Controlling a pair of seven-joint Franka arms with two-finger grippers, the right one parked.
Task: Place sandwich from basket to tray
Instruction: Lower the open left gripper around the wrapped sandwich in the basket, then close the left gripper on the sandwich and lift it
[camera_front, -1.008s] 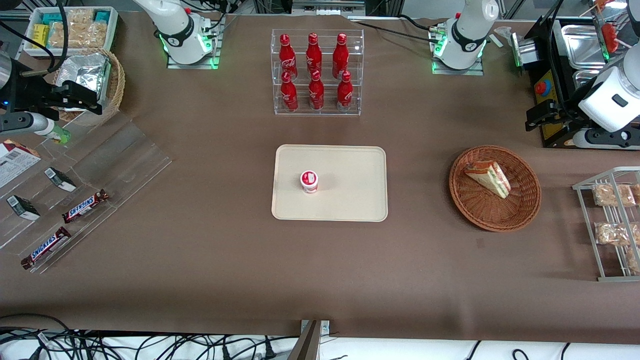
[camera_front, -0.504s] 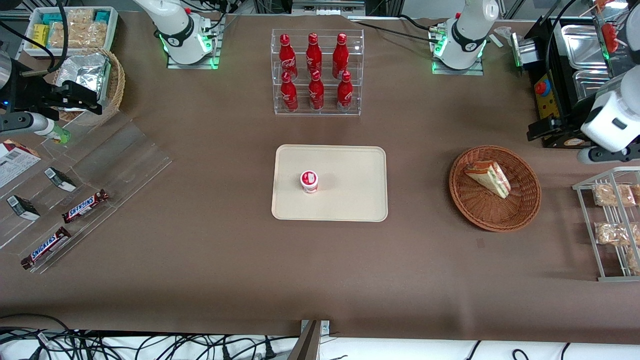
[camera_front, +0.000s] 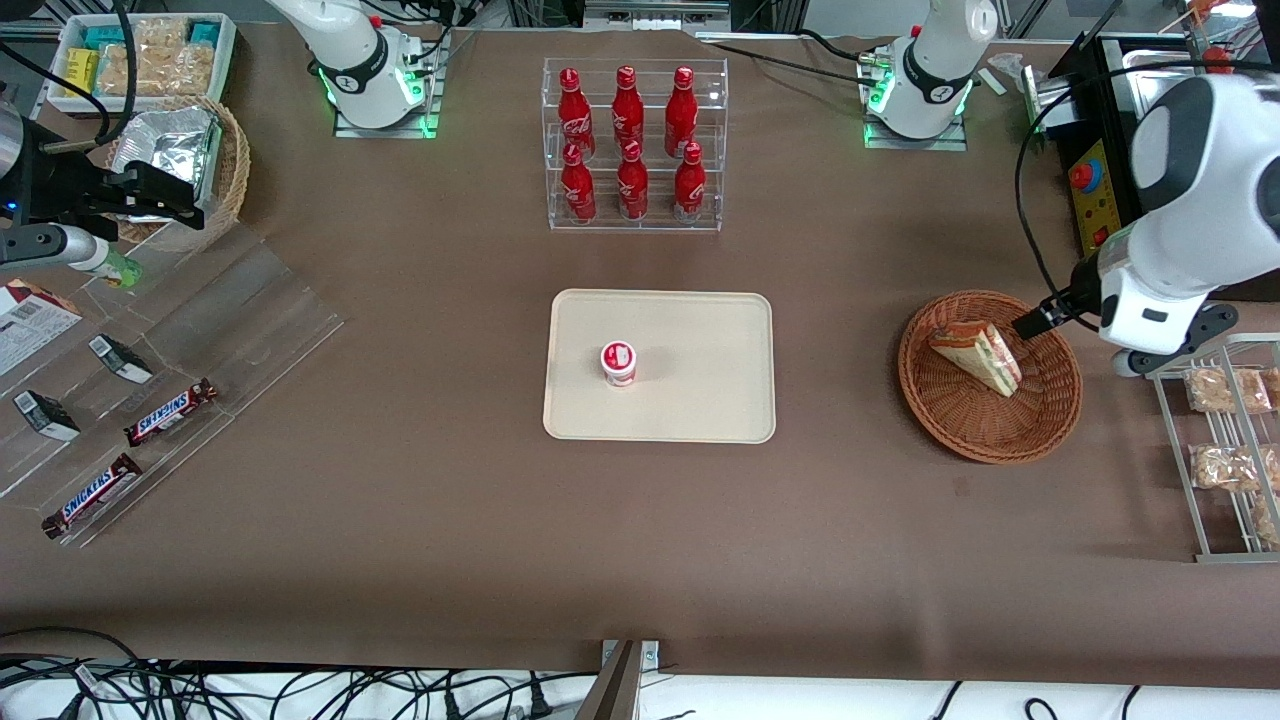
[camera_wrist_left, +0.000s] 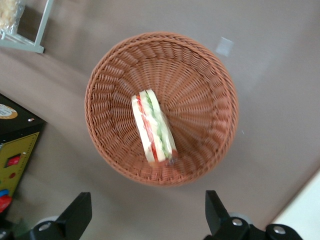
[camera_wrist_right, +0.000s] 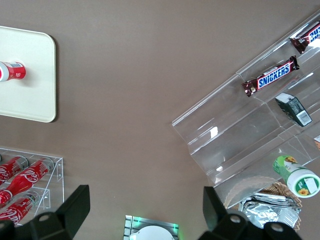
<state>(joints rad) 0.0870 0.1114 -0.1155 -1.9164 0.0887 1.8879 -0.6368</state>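
Brown table cover (camera_front: 420, 520), sandwich (camera_wrist_left: 153, 128) in wicker basket (camera_wrist_left: 210, 105), gripper (camera_wrist_left: 147, 220) above, jaws apart.

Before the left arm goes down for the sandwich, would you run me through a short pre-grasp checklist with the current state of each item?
1. Sandwich in the basket, lying on its side, nothing on top of it: ok.
2. Gripper open, fingers spread wide apart: ok.
3. Gripper above the basket and clear of the sandwich, nothing held: ok.
4. Gripper centred over the sandwich: ok; the sandwich sits about midway between the fingers.
5. Tray has free room for the sandwich; only a small red-and-white cup stands on it: ok.
6. Finger line matched to the sandwich's long edge: roughly ok; the jaws would close across its narrow side.
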